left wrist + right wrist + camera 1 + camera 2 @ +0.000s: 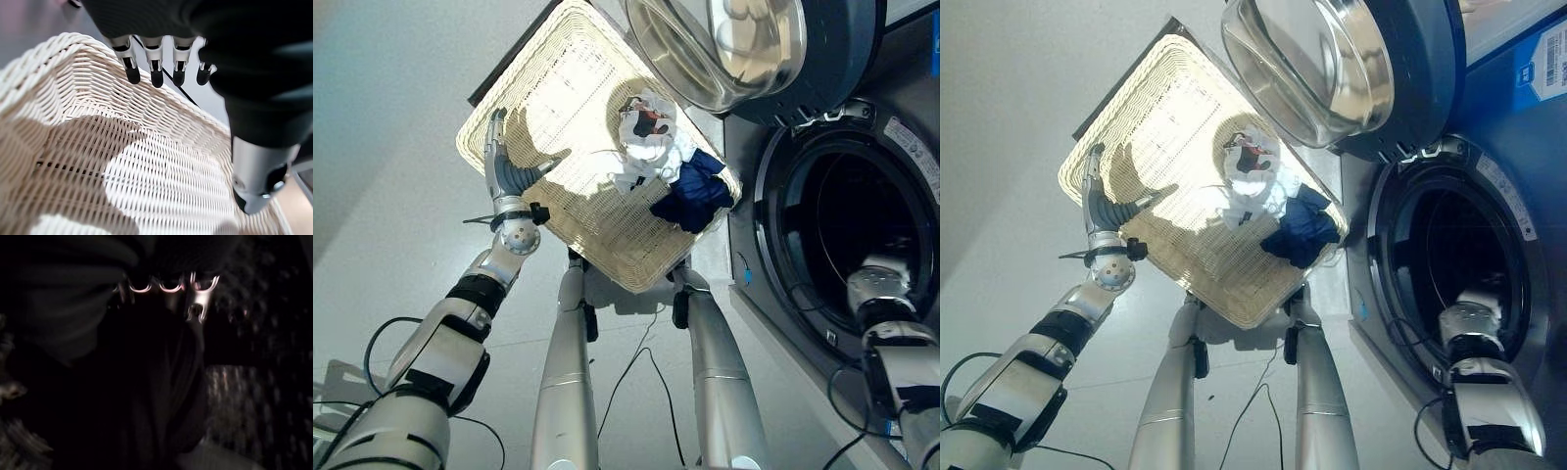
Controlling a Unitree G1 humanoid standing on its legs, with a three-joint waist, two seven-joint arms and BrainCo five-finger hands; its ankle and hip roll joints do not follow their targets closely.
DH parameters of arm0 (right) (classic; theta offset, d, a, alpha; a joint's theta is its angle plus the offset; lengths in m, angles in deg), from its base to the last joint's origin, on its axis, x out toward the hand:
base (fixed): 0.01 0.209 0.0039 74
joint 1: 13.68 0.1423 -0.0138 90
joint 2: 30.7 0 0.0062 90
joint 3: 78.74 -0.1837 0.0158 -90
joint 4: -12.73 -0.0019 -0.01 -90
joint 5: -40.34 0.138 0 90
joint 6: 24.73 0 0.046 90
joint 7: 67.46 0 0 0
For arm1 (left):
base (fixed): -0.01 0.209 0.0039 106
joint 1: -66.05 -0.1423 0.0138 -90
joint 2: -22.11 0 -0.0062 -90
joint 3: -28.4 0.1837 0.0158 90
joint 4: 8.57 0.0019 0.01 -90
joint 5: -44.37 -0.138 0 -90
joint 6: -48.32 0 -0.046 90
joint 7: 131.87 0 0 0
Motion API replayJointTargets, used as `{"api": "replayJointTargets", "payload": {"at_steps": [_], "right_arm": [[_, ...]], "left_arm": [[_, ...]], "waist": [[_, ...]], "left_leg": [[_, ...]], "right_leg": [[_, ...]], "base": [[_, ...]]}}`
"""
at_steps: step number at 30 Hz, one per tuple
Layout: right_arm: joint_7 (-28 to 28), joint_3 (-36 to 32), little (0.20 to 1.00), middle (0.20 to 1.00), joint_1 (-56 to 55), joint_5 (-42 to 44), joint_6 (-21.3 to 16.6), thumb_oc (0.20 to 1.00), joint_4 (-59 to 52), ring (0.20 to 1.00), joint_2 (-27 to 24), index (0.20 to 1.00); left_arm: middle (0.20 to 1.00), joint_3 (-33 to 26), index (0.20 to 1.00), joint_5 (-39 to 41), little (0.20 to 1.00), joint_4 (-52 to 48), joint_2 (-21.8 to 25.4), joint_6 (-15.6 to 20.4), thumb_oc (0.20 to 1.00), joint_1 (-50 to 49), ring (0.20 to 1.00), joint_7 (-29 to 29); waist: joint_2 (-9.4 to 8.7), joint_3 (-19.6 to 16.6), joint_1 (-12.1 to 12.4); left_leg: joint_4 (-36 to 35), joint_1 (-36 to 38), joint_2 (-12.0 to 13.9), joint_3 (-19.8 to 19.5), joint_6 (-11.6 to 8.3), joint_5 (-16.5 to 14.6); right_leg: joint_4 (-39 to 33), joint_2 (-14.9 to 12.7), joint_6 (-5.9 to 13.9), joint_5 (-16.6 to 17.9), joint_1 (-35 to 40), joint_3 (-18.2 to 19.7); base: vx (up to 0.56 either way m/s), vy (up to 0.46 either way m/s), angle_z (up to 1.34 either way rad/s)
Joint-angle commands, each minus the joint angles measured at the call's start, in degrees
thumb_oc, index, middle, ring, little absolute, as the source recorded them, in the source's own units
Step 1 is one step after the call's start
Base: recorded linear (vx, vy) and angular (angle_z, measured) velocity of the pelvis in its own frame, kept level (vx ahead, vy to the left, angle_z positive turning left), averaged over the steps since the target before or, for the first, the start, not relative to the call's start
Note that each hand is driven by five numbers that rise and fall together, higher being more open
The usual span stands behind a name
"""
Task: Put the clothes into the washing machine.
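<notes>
A pale wicker basket [570, 90] lies on the floor with a bundle of white clothes [646, 139] and a navy garment [695, 196] at its corner nearest the washing machine [901, 147]. My left hand [501, 168] hovers at the basket's opposite rim [161, 105], open, with straight fingers [155, 73] holding nothing, well away from the clothes. My right arm [883, 286] reaches through the round opening into the dark drum [862, 211]. In the right wrist view my right hand [195, 298] is deep in the dark, with a dark fold that looks like cloth [166, 382] below it.
The machine's glass door [734, 44] is swung wide open, overhanging the basket's far corner. A dark flat board [509, 61] shows along the basket's far edge. Grey floor [391, 147] lies to the basket's left.
</notes>
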Motion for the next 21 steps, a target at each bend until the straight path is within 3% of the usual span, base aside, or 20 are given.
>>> {"api": "replayJointTargets", "payload": {"at_steps": [1,2,3,4,10,12,14,15,18,21], "right_arm": [[-7.7,-1.4,0.200,0.200,-0.2,-8.2,-3.4,0.200,-1.1,0.200,-11.9,0.200],[-8.1,-0.6,0.244,0.244,0.7,-8.3,-2.1,0.244,0.4,0.244,-13.2,0.244],[-7.8,0.2,0.677,0.677,1.3,-7.3,-1.4,0.677,1.9,0.677,-14.1,0.677],[-7.2,0.6,1.000,1.000,1.8,-7.0,-0.3,1.000,3.4,1.000,-14.8,1.000],[-5.0,4.8,1.000,1.000,4.6,-8.2,5.9,1.000,9.0,1.000,-15.7,1.000],[-5.4,7.5,1.000,1.000,5.8,-14.3,10.9,1.000,10.8,1.000,-15.4,1.000],[-4.5,8.9,1.000,1.000,6.2,-18.4,13.2,1.000,11.2,1.000,-15.3,1.000],[-4.0,11.9,1.000,1.000,7.6,-20.1,17.9,1.000,11.6,1.000,-14.4,1.000],[-2.5,12.3,1.000,1.000,7.8,-21.6,19.4,1.000,12.0,1.000,-14.0,1.000],[2.1,16.5,1.000,1.000,8.2,-26.0,27.0,1.000,13.4,1.000,-10.9,1.000]], "left_arm": [[1.000,1.4,1.000,-5.5,1.000,-1.2,1.4,1.0,1.000,4.0,1.000,-1.3],[1.000,2.5,1.000,-6.6,1.000,-0.8,1.9,1.1,1.000,4.8,1.000,-1.8],[1.000,3.8,1.000,-7.6,1.000,-0.4,2.4,1.2,1.000,5.6,1.000,-2.2],[1.000,5.1,1.000,-8.3,1.000,-0.1,2.7,1.3,1.000,6.4,1.000,-2.6],[1.000,11.4,1.000,-11.9,1.000,2.3,3.5,1.6,1.000,11.2,1.000,-4.8],[1.000,14.4,1.000,-14.1,1.000,2.9,3.3,0.9,1.000,13.6,1.000,-5.3],[1.000,15.6,1.000,-15.0,1.000,3.0,3.3,0.5,1.000,14.4,1.000,-5.2],[1.000,17.4,1.000,-17.0,1.000,2.7,2.9,-0.5,1.000,16.1,1.000,-4.8],[1.000,18.1,1.000,-17.2,1.000,2.8,2.9,-0.9,1.000,17.1,1.000,-4.8],[1.000,22.5,1.000,-20.7,1.000,3.6,1.9,-2.6,1.000,22.1,1.000,-6.1]], "waist": [[-1.96,-0.6,-1.5],[-1.92,-0.6,-1.5],[-1.87,-0.6,-1.5],[-1.85,-0.6,-1.5],[-1.23,-0.6,-1.5],[-0.93,-0.6,-1.5],[-0.83,-0.6,-1.5],[-0.78,-0.6,-1.6],[-0.83,-0.6,-1.9],[-1.09,-0.6,-2.4]], "left_leg": [[5.9,-1.7,-4.4,-1.3,-0.31,-7.1],[5.8,-1.6,-4.4,-1.3,-0.30,-7.1],[5.7,-1.5,-4.4,-1.3,-0.24,-7.0],[5.6,-1.3,-4.5,-1.3,-0.20,-6.9],[5.5,-1.4,-4.9,-1.4,0.10,-7.0],[5.6,-1.0,-4.8,-1.2,0.05,-7.4],[5.7,-1.1,-4.8,-1.2,0.08,-7.4],[6.0,-1.4,-4.9,-1.1,0.12,-7.5],[5.9,-2.0,-4.9,-0.9,0.14,-6.9],[6.6,-2.0,-4.8,-0.5,0.23,-7.7]], "right_leg": [[-13.5,1.5,6.85,11.3,3.5,-2.8],[-13.6,1.4,6.86,11.3,3.5,-2.8],[-13.7,1.5,6.82,11.4,3.6,-2.9],[-13.8,1.5,6.80,11.4,3.7,-2.9],[-14.0,1.2,6.85,11.6,3.6,-3.0],[-13.8,1.1,7.02,11.2,3.9,-3.0],[-13.8,1.1,7.03,11.4,3.8,-2.9],[-13.6,1.1,7.06,11.4,3.4,-2.8],[-13.6,1.1,7.03,11.8,2.7,-2.8],[-13.3,1.3,7.15,11.6,2.5,-2.5]], "base": [[-0.02,0.015,-0.03],[0.00,0.019,-0.06],[0.00,0.018,-0.05],[0.02,0.011,-0.03],[0.01,0.003,0.02],[0.01,0.005,0.02],[0.00,0.000,0.00],[0.00,0.000,0.00],[0.00,0.000,0.00],[0.00,0.000,0.00]]}}
